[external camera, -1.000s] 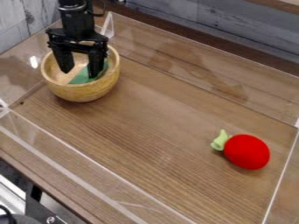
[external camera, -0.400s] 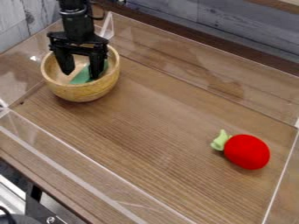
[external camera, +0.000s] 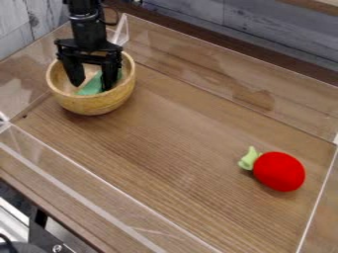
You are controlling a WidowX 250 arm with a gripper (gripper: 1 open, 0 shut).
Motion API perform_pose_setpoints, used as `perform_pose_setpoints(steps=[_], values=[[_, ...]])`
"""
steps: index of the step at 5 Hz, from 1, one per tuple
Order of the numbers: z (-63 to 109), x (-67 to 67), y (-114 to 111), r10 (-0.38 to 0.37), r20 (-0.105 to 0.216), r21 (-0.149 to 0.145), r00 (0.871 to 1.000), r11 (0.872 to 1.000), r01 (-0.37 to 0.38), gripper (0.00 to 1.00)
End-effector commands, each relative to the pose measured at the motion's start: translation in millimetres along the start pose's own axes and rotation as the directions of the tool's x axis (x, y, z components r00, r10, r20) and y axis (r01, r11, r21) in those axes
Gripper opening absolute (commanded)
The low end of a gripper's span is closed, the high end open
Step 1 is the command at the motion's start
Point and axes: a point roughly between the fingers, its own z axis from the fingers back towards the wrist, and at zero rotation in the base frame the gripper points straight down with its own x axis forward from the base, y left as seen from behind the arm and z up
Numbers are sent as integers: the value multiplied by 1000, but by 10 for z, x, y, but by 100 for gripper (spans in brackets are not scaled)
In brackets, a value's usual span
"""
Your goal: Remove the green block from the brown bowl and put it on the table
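The brown bowl (external camera: 87,99) stands at the table's far left. Inside it lies the green block (external camera: 93,85), partly hidden by the black gripper (external camera: 90,79). That gripper points straight down into the bowl, its jaws open and its fingers (external camera: 69,75) standing on either side of the block. Whether they touch the block cannot be told.
A red stuffed strawberry (external camera: 276,170) with a green leaf lies at the front right of the wooden table (external camera: 185,128). Clear plastic walls (external camera: 27,74) edge the table on all sides.
The gripper has sunk slightly deeper into the bowl around the block. Bowl, block and strawberry have stayed where they were.
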Motion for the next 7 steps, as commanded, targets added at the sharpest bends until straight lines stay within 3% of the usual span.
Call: perform_pose_setpoints(steps=[1,4,5,7], values=[[159,110,63,28,59,10,998,1000,-28,100],[128,131,66,39,45,6,998,999,-39,100],[124,132,62,41,46,5,998,999,-41,0],[535,118,6,47,110,-46,993,998,-42,0]])
